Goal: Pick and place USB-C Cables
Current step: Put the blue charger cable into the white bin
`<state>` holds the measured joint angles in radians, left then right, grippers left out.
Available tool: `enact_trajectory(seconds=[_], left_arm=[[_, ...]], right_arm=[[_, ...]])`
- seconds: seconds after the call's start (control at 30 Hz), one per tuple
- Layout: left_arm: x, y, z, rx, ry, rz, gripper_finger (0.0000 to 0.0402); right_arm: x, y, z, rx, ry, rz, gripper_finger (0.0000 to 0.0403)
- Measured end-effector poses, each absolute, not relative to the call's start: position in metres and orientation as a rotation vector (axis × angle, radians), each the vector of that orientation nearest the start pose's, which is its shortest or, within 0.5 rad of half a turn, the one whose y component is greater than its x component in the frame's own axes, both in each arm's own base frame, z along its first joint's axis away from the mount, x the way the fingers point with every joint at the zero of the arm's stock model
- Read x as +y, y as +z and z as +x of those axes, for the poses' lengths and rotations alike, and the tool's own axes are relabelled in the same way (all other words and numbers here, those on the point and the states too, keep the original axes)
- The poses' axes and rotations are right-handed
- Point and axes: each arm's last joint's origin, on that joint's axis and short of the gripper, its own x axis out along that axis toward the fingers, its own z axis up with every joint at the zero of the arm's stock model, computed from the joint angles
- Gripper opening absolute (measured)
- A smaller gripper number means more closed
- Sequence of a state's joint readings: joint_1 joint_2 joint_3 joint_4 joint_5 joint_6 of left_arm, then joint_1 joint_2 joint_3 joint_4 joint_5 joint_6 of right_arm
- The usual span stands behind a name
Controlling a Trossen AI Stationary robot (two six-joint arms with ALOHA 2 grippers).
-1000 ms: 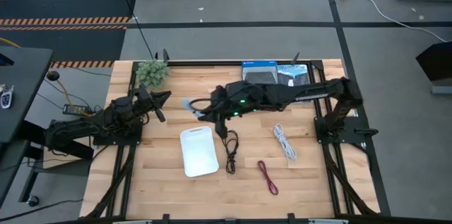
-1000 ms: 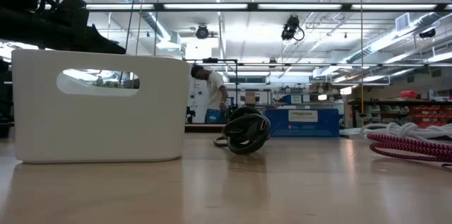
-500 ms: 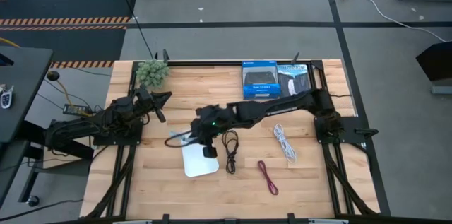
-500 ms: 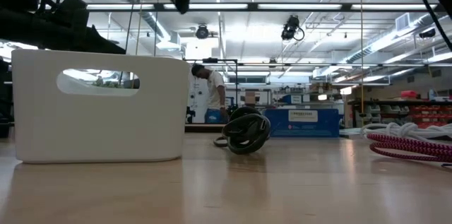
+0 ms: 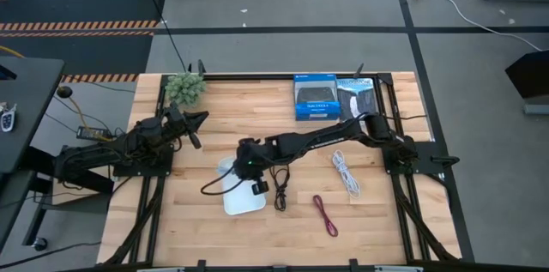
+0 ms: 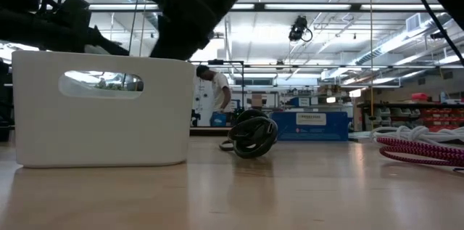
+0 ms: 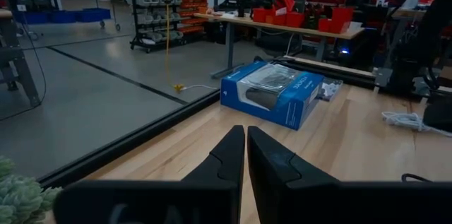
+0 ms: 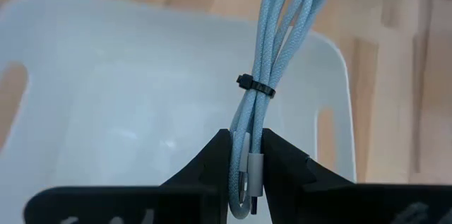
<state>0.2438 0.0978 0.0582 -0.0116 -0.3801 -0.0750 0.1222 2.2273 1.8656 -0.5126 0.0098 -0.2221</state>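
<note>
My right gripper (image 8: 246, 139) hangs over the white tray (image 5: 233, 200), fingers pointing down into it, shut on a light blue braided cable bundle (image 8: 277, 40) bound with a black tie. In the low view the gripper (image 6: 190, 14) stands just above the tray's rim (image 6: 101, 56), and the tray wall hides the cable. A black cable bundle (image 5: 280, 184) lies on the table right of the tray. A white one (image 5: 346, 172) and a dark red one (image 5: 324, 214) lie farther right. My left gripper (image 7: 246, 139) is shut and rests by the table's left edge (image 5: 193, 122). My right gripper pinches the light blue cable at its connector end (image 8: 253, 171) between the two fingers, coming from above and pointing down. The bundle runs on along the fingers' line and sticks out past their tips, its far end over the tray's rim.
Two blue retail boxes (image 5: 316, 98) (image 5: 356, 92) lie at the far edge, one showing in the left wrist view (image 7: 272, 93). A small green plant (image 5: 184, 87) sits at the far left corner. A person (image 6: 217, 96) stands in the room beyond. Bare wood lies near the tray.
My right gripper has carried the light blue cable from the table's middle toward the near edge, over the white tray, and has come down toward the tray's rim. It has stayed shut on the cable. The other cables and the tray have kept their places.
</note>
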Motion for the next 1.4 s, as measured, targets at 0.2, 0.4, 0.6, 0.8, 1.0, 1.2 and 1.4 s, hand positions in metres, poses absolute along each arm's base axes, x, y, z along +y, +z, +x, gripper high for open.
enact_trajectory(seconds=[0.2, 0.4, 0.6, 0.8, 1.0, 1.2, 1.4], left_arm=[[0.034, 0.175, 0.093, 0.028, 0.626, -0.069, 0.0025], [0.034, 0.175, 0.093, 0.028, 0.626, -0.069, 0.0025], [0.034, 0.175, 0.093, 0.028, 0.626, -0.069, 0.0025], [0.034, 0.175, 0.093, 0.028, 0.626, -0.069, 0.0025], [0.034, 0.175, 0.093, 0.028, 0.626, -0.069, 0.0025], [0.034, 0.175, 0.093, 0.029, 0.626, -0.069, 0.0025], [0.034, 0.175, 0.093, 0.029, 0.626, -0.069, 0.0025]], right_arm=[[0.054, 0.206, 0.487, 0.903, 0.158, -0.325, 0.0068], [0.049, 0.193, 0.485, 0.912, 0.173, -0.316, 0.0068], [0.052, 0.176, 0.479, 0.95, 0.2, -0.312, 0.0068], [0.052, 0.168, 0.477, 0.937, 0.195, -0.314, 0.0072], [0.051, 0.166, 0.477, 0.942, 0.171, -0.324, 0.008], [0.051, 0.167, 0.477, 0.938, 0.164, -0.329, 0.0123], [0.054, 0.193, 0.473, 0.927, 0.165, -0.323, 0.0155]])
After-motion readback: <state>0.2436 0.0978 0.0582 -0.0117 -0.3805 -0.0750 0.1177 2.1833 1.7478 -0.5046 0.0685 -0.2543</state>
